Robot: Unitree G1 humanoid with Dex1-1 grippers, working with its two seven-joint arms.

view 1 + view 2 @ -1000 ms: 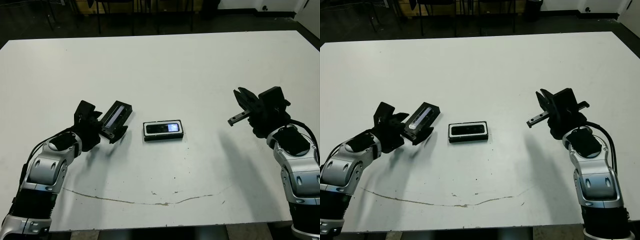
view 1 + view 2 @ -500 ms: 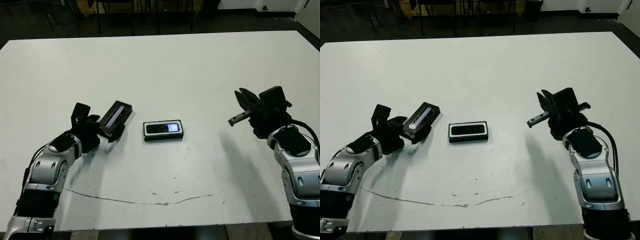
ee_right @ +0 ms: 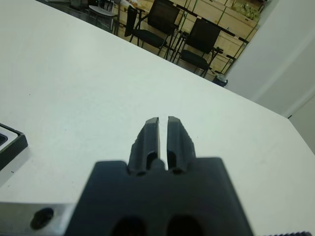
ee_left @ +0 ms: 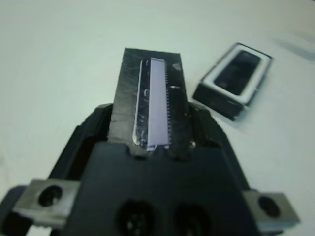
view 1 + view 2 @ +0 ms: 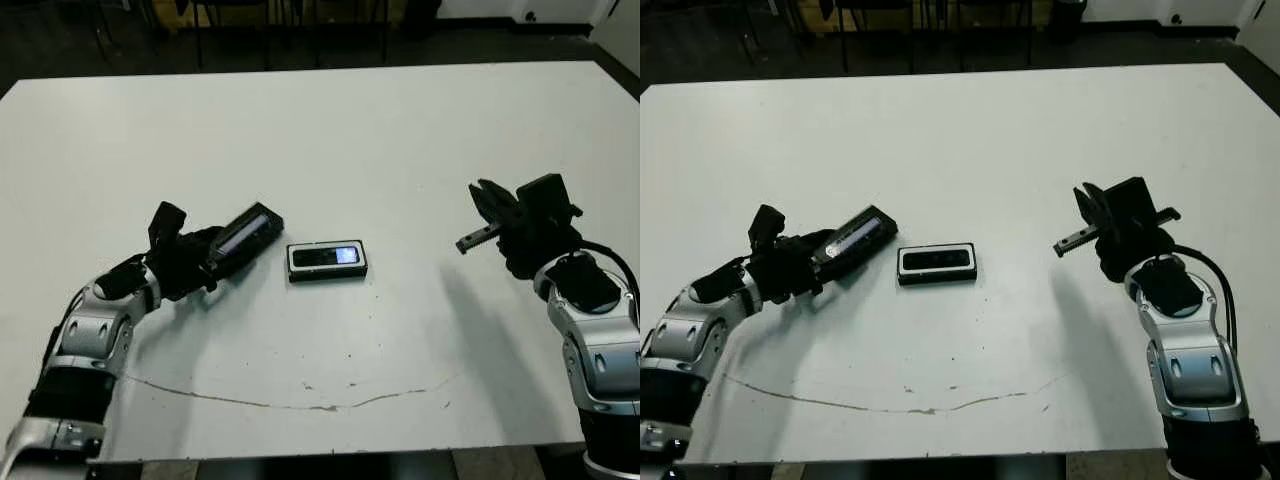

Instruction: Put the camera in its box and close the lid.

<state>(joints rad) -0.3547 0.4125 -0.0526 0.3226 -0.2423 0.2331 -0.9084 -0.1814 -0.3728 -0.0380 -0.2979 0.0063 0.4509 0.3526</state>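
Observation:
The box (image 5: 327,261), a shallow black tray with a white lining, lies flat at the table's middle. The camera (image 5: 330,256) lies inside it, its bluish patch toward the right end. My left gripper (image 5: 207,250) is shut on the lid (image 5: 243,235), a flat black cover with a pale strip, held tilted just left of the box and clear of it. In the left wrist view the lid (image 4: 152,93) juts out between the fingers, with the box (image 4: 212,91) beyond. My right gripper (image 5: 482,214) hovers to the right of the box, shut on nothing (image 3: 163,124).
A thin brown scuff line (image 5: 300,397) runs across the white table (image 5: 330,130) near its front edge. Dark chairs (image 3: 172,29) stand beyond the table's far side.
My left gripper has swung the lid flatter and carried it a little right, toward the box. The right arm and the box have stayed put.

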